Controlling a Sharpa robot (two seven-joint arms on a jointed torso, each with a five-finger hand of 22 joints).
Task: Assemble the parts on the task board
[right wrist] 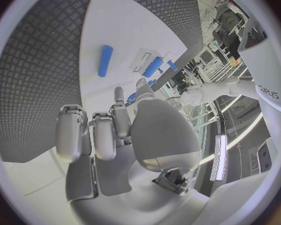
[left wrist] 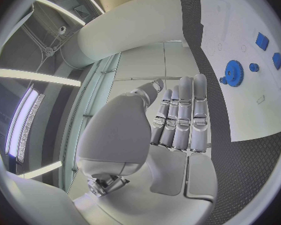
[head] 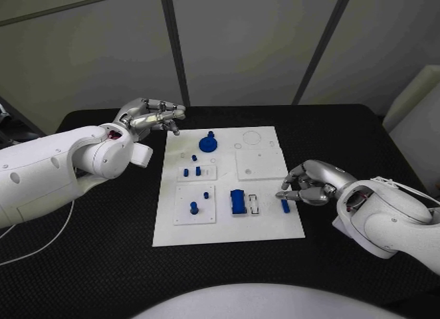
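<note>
Task board, a white plate, lies in the middle of the black worktop with blue parts spread over it: a blue gear near its far edge, small pegs standing on a raised oblong tile beneath the gear, another peg on the tile nearer the robot, a rectangular blue block upright beside it, and a slim blue bar lying flat near the board's right edge. Right robot hand sits at that right edge, just beside the bar, its fingers curled inward with nothing between them (the wrist view shows the bar lying apart from them on the plate). Left robot hand hovers off the board's far left corner, above the worktop, fingers straight and close together, holding nothing; its wrist view shows the gear some way beyond the fingertips.
</note>
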